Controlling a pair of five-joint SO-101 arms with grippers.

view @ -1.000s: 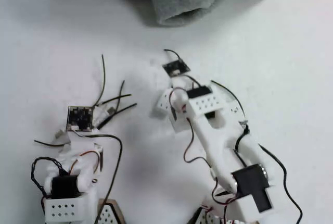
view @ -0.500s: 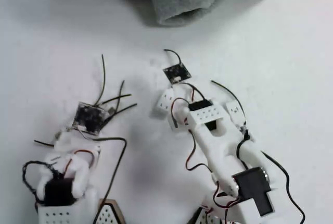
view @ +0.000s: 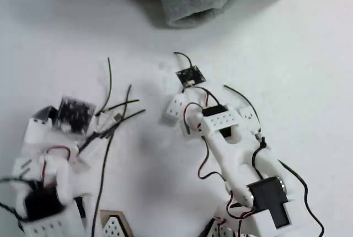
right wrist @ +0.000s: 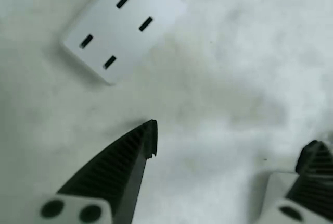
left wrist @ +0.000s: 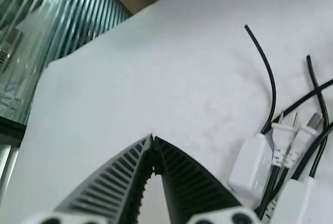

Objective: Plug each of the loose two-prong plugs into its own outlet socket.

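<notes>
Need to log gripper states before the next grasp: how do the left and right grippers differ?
The left gripper is shut, tips touching; the right gripper is spread wide open. The left gripper is near the white plugs and their black cords; the right gripper is above the table, near a white outlet block. Both are black, ribbed and hold nothing.

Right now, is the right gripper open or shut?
Open. In the right wrist view the right gripper has its fingers wide apart, with bare table between them and nothing held.
</notes>
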